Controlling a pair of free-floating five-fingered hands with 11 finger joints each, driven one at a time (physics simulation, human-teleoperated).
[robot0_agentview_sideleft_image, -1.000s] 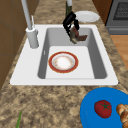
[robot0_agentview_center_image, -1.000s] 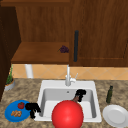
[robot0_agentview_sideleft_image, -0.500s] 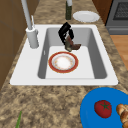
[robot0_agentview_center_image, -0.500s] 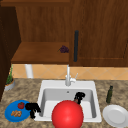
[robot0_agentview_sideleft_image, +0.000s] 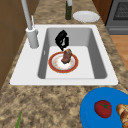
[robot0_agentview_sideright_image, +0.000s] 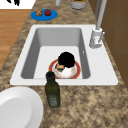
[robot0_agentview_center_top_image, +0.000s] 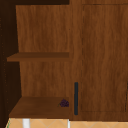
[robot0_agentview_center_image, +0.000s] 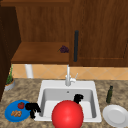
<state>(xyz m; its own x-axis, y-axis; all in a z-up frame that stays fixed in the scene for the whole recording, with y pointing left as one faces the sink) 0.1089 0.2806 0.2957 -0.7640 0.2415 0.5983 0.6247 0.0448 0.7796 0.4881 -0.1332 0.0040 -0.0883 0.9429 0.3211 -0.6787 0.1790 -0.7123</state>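
Note:
My right hand (robot0_agentview_center_image: 78, 98) is low inside the sink (robot0_agentview_center_image: 47, 86), behind a large red round shape (robot0_agentview_center_image: 67, 115). From the left side the same hand (robot0_agentview_sideleft_image: 62, 40) hangs just over a red-rimmed white plate (robot0_agentview_sideleft_image: 56, 67) on the sink floor. Its curled fingers reach down to a brown food piece (robot0_agentview_sideleft_image: 66, 55) that stands tilted on the plate. From the right, this hand (robot0_agentview_sideright_image: 66, 59) covers most of the food piece (robot0_agentview_sideright_image: 59, 66). My left hand (robot0_agentview_center_image: 32, 108) hovers idle by the blue plate (robot0_agentview_center_image: 10, 112), fingers relaxed and pointing down.
The blue plate carries a tomato (robot0_agentview_center_image: 21, 105) and brown bits (robot0_agentview_center_image: 16, 113). A faucet (robot0_agentview_center_image: 68, 77) stands behind the sink. A dark bottle (robot0_agentview_center_image: 109, 94) and a white plate (robot0_agentview_center_image: 115, 115) sit on the right. Grapes (robot0_agentview_center_image: 64, 49) lie on the shelf, beside a cabinet door handle (robot0_agentview_center_image: 76, 46).
My right hand has come down and forward from the sink's far end, bringing the brown food piece onto the red-rimmed plate. The left hand has stayed still.

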